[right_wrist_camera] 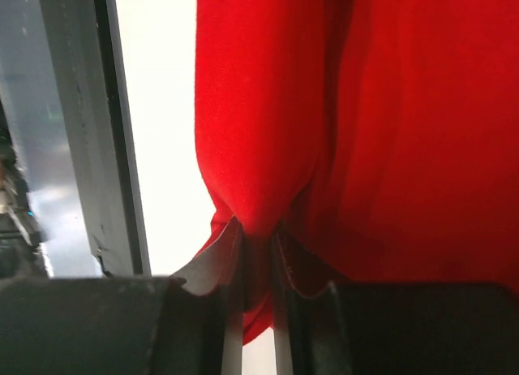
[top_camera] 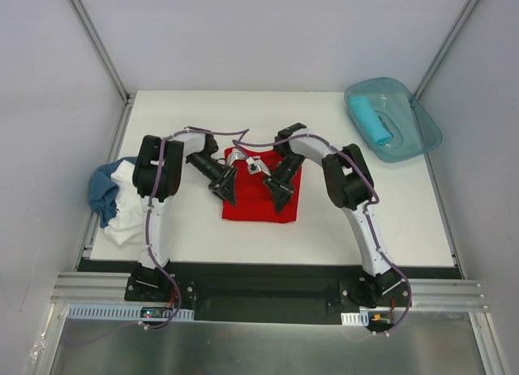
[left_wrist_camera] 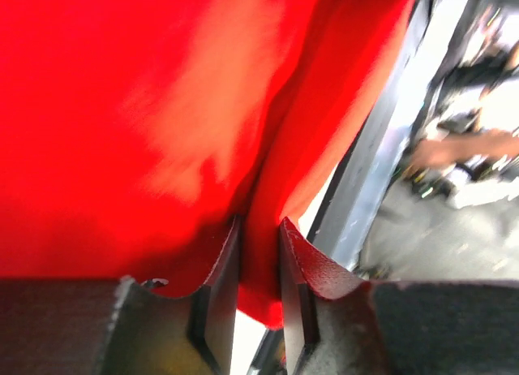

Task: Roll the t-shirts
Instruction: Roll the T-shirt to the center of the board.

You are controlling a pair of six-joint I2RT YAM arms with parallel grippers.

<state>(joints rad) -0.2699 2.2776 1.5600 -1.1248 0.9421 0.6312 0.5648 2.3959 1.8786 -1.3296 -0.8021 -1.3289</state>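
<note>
A see-through teal tub [top_camera: 415,125] is set at the far right corner of the white tabletop [top_camera: 243,239].

The right gripper [right_wrist_camera: 257,265], at six o'clock, has its jaws pinched on a gathered fold of the red t-shirt [right_wrist_camera: 365,131]. The cloth fills the view from twelve round to five o'clock. White table [right_wrist_camera: 158,107] shows at eleven o'clock. At nine stands a dark bar [right_wrist_camera: 81,148], perhaps a frame rail, blurred.
</note>
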